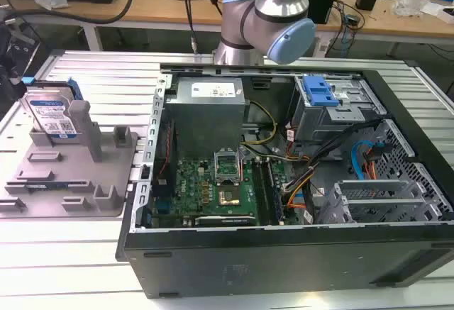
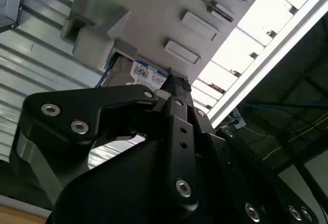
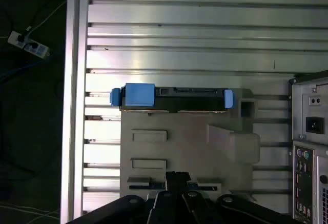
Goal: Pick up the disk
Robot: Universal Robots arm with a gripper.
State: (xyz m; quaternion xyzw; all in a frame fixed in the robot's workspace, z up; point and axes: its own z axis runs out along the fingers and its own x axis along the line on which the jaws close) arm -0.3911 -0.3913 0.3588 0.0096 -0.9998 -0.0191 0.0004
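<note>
The disk stands upright on its edge in a slot of the grey fixture plate, at the exterior view's left. It is silver, with a white-and-blue label and blue edge rails. In the first wrist view the disk appears edge-on at the far side of the fixture plate. My gripper hangs over the plate's near side, apart from the disk, fingers together with nothing between them. In the second wrist view the disk's label peeks out just beyond my gripper.
An open black computer case lies beside the fixture at the exterior view's right, with a motherboard, cables and a blue drive-bay latch inside. Its rear panel shows in the first wrist view. Ribbed aluminium table surrounds the fixture. The arm rises behind the case.
</note>
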